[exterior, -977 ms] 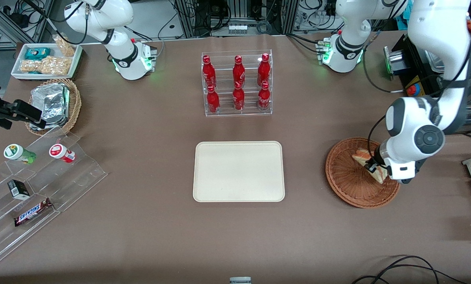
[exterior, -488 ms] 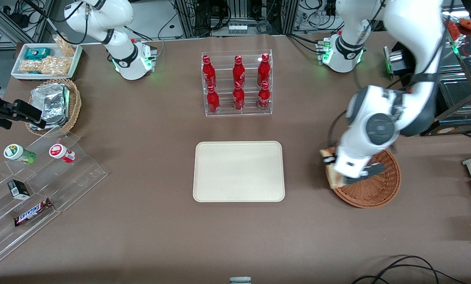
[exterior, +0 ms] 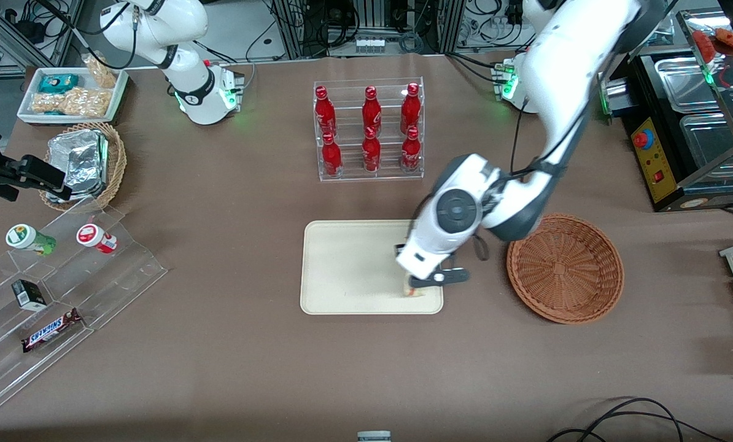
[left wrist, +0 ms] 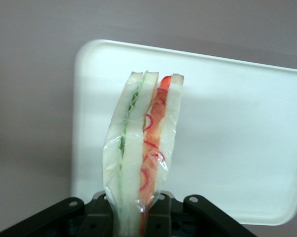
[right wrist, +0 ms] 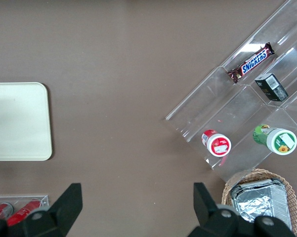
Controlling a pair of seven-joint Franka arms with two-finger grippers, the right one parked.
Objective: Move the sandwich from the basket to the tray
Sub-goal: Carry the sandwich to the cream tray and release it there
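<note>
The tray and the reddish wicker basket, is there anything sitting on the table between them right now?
Only bare table between the tray and the basket in the front view. The gripper holds the sandwich above the tray's edge.

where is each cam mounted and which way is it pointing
Front: high above the table, looking down at tray, empty basket and both arms.
Left wrist: on the working arm, looking down past its gripper, shut on the sandwich, above the tray.
Right wrist: on the parked arm, looking down at the table; its fingers show.
All three views share the tray.
</note>
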